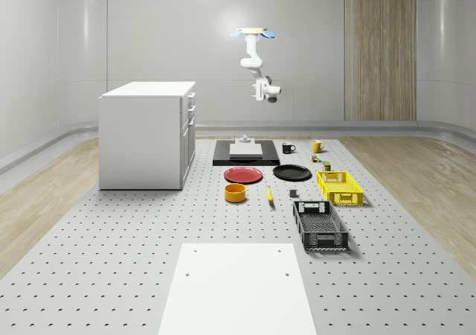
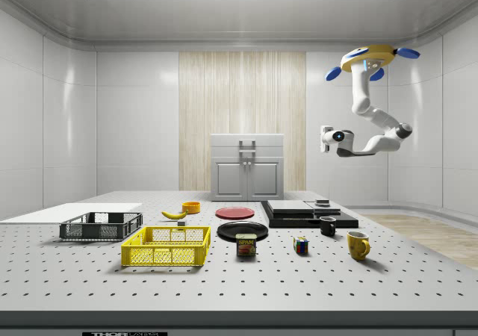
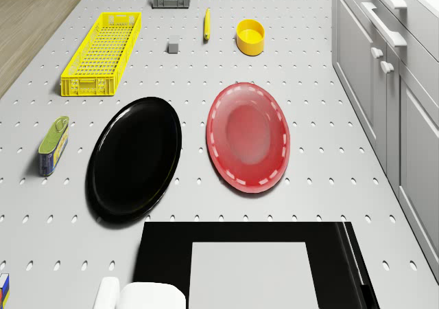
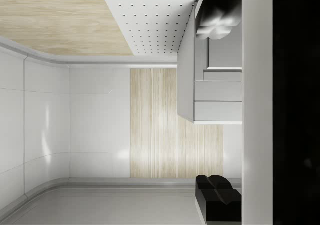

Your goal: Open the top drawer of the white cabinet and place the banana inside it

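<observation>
The banana (image 1: 270, 195) lies flat near the middle of the tabletop (image 1: 111, 275), just beside the yellow bowl (image 1: 236, 193) and apart from the dark crate (image 1: 320, 225) on its other side. It lies in the open with nothing over it, so it should be easy to reach from above.

The white cabinet (image 1: 145, 138) stands toward the tabletop's edge at the whole-scene view's left, its front turned to the banana's side. Its top drawer (image 2: 247, 142) is flush and shut, so I judge that opening it comes first.

The drone (image 1: 253, 33) hovers high over the far part of the tabletop, above the black slab (image 1: 245, 153). The gripper (image 2: 326, 138) hangs in the air, pointing toward the cabinet front at about drawer height but well apart from it, which looks like lining up for the handle. I cannot tell how far apart the jaws stand; they are near nothing they could hold.

The yellow bowl, the yellow crate (image 1: 341, 187) and the dark crate look empty.
</observation>
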